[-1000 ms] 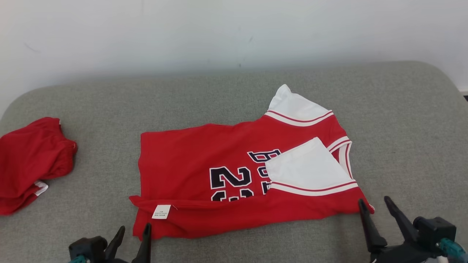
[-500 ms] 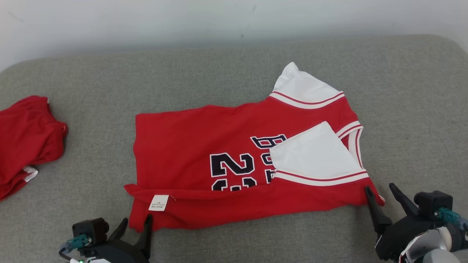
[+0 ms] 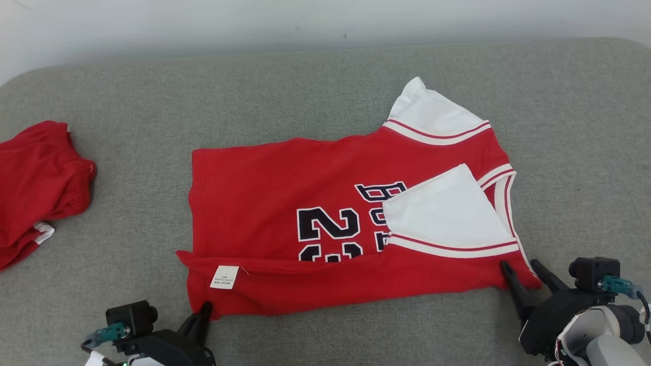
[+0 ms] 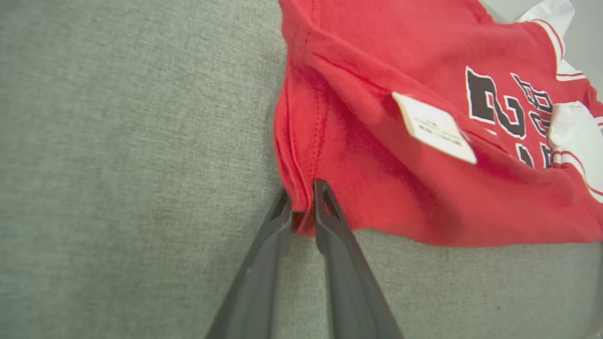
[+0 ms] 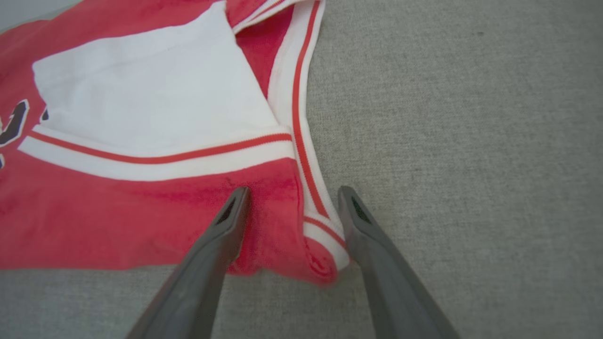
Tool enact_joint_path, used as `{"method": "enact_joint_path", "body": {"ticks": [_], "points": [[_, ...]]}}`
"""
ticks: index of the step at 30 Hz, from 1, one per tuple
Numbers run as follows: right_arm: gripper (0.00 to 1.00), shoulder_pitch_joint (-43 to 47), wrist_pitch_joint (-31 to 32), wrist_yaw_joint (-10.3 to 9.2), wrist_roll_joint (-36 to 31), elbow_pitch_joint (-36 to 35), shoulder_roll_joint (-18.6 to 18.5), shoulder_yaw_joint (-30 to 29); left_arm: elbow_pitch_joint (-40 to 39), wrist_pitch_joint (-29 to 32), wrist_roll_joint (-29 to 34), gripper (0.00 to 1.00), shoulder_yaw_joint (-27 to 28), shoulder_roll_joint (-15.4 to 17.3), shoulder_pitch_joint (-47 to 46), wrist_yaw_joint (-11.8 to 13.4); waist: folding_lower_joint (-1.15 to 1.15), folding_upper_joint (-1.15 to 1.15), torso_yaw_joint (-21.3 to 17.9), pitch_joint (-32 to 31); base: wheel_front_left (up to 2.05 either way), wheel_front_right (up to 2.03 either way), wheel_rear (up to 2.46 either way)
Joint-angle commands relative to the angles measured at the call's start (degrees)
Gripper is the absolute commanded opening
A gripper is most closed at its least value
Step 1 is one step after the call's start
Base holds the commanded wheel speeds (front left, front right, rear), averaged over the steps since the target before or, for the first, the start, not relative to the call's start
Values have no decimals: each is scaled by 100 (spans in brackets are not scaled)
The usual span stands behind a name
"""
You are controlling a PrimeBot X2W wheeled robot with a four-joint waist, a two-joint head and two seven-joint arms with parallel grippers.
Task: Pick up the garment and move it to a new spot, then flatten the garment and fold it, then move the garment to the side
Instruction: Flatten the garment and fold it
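Limp, light jersey (image 3: 285, 203): left gripper (image 4: 301, 200) seemingly pinches the corner nearest the label (image 3: 224, 277), right gripper (image 5: 294, 202) straddles another, unclosed.

Your head camera looks forward and down across the grey cushion (image 3: 325, 91) toward the wall (image 3: 203, 20) at 12 o'clock, set back enough to hold the whole red jersey (image 3: 264, 193). Your left wrist camera sits low and close behind the left gripper (image 4: 301, 188), facing the hem corner that the head view has near 7 o'clock; the right wrist camera, as close behind the right gripper (image 5: 294, 189), faces the trimmed corner near 4 o'clock.
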Motion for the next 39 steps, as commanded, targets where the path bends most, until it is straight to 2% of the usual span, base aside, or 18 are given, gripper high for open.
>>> {"method": "enact_joint_path", "body": {"ticks": [1,2,8,16,20,25,32,33,34,35,39], "points": [[20,-56,7,-2,93,24,-85,44,34,62,-51,0,-18,5,-80,-44,-1,-1,-10,-11,0,0,0],[0,-62,39,-2,165,38,-103,67,26,98,-102,0,-17,-4,-72,-61,-1,-1,-14,-15,0,0,0],[0,-50,200,-2,622,-189,-209,87,-183,161,-196,0,33,130,86,-57,-1,-1,-10,-27,0,0,0],[0,519,931,-2,1283,-1073,-379,-133,-929,555,-337,0,125,498,493,106,-1,-1,115,-122,0,0,0],[0,1060,1323,-2,1378,-1636,-238,-368,-1310,789,-461,0,174,646,732,216,-1,-1,159,-168,0,0,0],[0,1643,1641,-2,1326,-2247,116,-701,-1567,916,-560,0,267,772,970,367,-1,-1,152,-217,0,0,0],[0,1859,1688,-2,1151,-2531,456,-873,-1625,1017,-677,0,317,818,1118,435,-1,-1,74,-261,0,0,0],[57,1862,1647,-1,1137,-2539,493,-884,-1622,1001,-695,29,325,804,1114,433,-1,-1,69,-267,0,0,0],[100,1858,1586,-2,1090,-2555,504,-905,-1611,954,-703,54,338,778,1100,429,-1,-1,69,-273,0,0,0],[100,1851,1517,-2,1094,-2562,550,-918,-1594,902,-688,100,349,757,1074,427,-1,-1,68,-280,0,0,0],[100,1810,1107,-2,993,-2627,676,-997,-1520,589,-579,100,440,639,987,504,-1,-1,65,-303,0,0,0]]}}
